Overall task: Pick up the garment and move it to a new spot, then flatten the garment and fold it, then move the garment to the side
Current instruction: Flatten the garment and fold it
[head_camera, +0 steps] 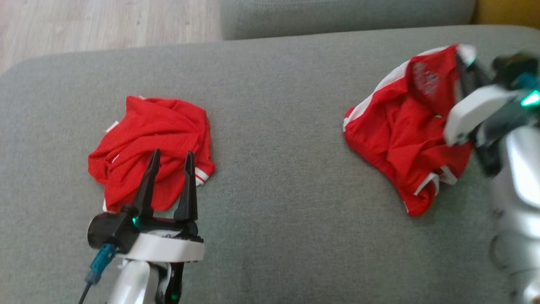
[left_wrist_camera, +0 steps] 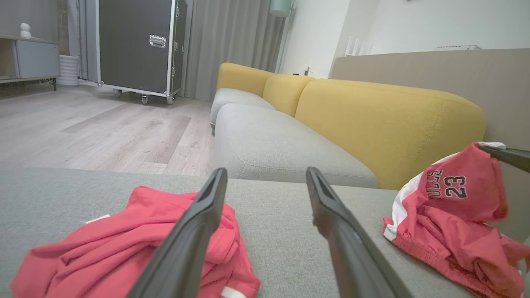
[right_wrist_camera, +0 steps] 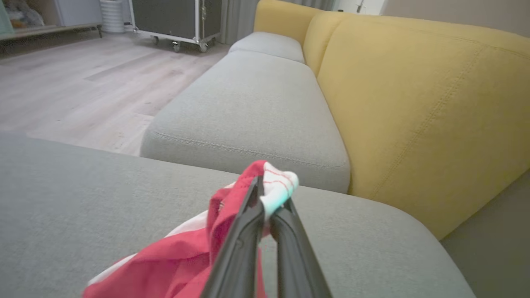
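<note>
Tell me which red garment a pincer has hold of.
The right-hand garment, printed 23: the right pincer is shut on its white-trimmed edge. The left garment lies loose at the open left pincer.

From overhead, the head camera looks steeply down on the grey seat cushion (head_camera: 274, 147), with the crumpled red garment (head_camera: 156, 126) at 9 o'clock and the white-trimmed red garment (head_camera: 400, 126) at 3 o'clock. The left wrist camera sits low over that cushion, facing along its fingers (left_wrist_camera: 198, 231) toward the yellow sofa back (left_wrist_camera: 389, 124), and shares both garments with the head view. The right wrist camera, just as low and right up against the white-trimmed garment, faces the same sofa back.
</note>
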Controlling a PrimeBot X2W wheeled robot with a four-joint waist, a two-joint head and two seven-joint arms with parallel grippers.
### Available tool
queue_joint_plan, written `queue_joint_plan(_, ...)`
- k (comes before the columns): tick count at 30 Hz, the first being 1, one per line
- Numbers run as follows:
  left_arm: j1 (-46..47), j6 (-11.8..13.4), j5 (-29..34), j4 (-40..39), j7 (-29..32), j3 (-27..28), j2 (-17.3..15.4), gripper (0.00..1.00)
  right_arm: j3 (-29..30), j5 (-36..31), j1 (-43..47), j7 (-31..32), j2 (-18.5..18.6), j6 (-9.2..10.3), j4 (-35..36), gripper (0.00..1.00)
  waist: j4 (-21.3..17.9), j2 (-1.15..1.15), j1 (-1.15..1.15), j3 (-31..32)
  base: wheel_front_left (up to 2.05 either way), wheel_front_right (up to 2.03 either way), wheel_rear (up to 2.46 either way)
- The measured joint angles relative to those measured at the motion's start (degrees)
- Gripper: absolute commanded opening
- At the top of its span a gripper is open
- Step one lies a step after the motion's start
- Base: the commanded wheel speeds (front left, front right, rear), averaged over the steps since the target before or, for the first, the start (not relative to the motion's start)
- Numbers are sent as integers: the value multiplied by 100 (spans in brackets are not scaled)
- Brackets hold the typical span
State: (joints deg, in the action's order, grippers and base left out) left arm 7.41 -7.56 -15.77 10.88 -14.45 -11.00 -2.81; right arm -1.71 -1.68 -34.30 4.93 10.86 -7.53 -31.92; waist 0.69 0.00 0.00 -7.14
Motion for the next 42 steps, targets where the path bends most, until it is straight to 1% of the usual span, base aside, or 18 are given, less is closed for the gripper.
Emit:
queue_joint_plan(2, 40, 0, -46, -1, 0, -19, 0, 100, -56, 98, -208, 181, 246, 0, -12, 0, 38, 0, 0, -84, 0, 0, 0)
queue_joint_plan(7, 251, 0, -46, 0, 0, -81, 2, 100, -176, 80, -919, 315, 1106, 0, -360, 0, 180, 0, 1, -321, 0, 0, 0)
queue_joint_plan(8, 293, 0, -46, 2, 0, -100, 3, 100, -164, 62, -1094, 313, 1245, 0, -492, 9, 214, 0, 1, -367, 0, 0, 0)
queue_joint_plan(9, 327, 0, -47, 2, 0, -123, 3, 100, -156, -12, -1271, 290, 1373, 0, -620, 100, 251, 0, 1, -412, 0, 0, 0)
queue_joint_plan(11, 378, 0, -69, 7, 0, -186, 4, 100, -149, -244, -1593, 243, 1569, 0, -923, 100, 329, 0, 1, -488, 0, 0, 0)
queue_joint_plan(13, 419, 0, -90, 8, 0, -208, 7, 100, -77, -377, -1839, 118, 1646, 0, -1185, 100, 397, 0, 1, -546, 0, 0, 0)
queue_joint_plan(17, 432, 1, -104, 21, 0, -198, 8, 100, 96, -779, -2084, -293, 1631, 0, -1510, 100, 420, 0, 1, -579, 0, 0, 0)
queue_joint_plan(19, 432, 1, -102, 23, 0, -178, 9, 100, 191, -976, -2091, -517, 1525, 0, -1577, 100, 370, 0, 0, -549, 0, 0, 0)
queue_joint_plan(20, 431, 2, -101, 22, 0, -151, 10, 100, 296, -1032, -2075, -737, 1334, 0, -1614, 100, 303, 0, 1, -506, 0, 0, 0)
queue_joint_plan(24, 430, 2, -77, 14, 0, -85, 11, 100, 459, -1102, -1874, -1223, 854, 0, -1533, 100, 134, 0, 1, -397, 0, 0, 0)
queue_joint_plan(29, 388, 7, -76, 0, 0, 0, 12, 100, 678, -1022, -1179, -1673, 283, 0, -1091, 100, -61, 0, 0, -192, 0, 0, 0)
queue_joint_plan(33, 260, 8, -67, -4, 0, 57, 12, 100, 612, -822, -375, -1813, -304, 0, -491, 100, -209, 0, 0, -1, 0, 0, 0)
queue_joint_plan(35, 172, 8, -67, -5, 0, 79, 11, 100, 535, -705, 83, -1815, -517, 0, -197, 100, -265, 0, 0, 105, 0, 0, 0)
queue_joint_plan(38, 46, 25, -69, -25, 0, 131, 11, 100, 360, -550, 831, -1864, -670, 0, 235, 100, -337, 0, -1, 250, 0, 0, 0)
queue_joint_plan(42, -81, 51, -69, -59, 0, 152, 10, 100, 80, -270, 1717, -1858, -734, 0, 628, 100, -419, 0, -1, 364, 0, 0, 0)
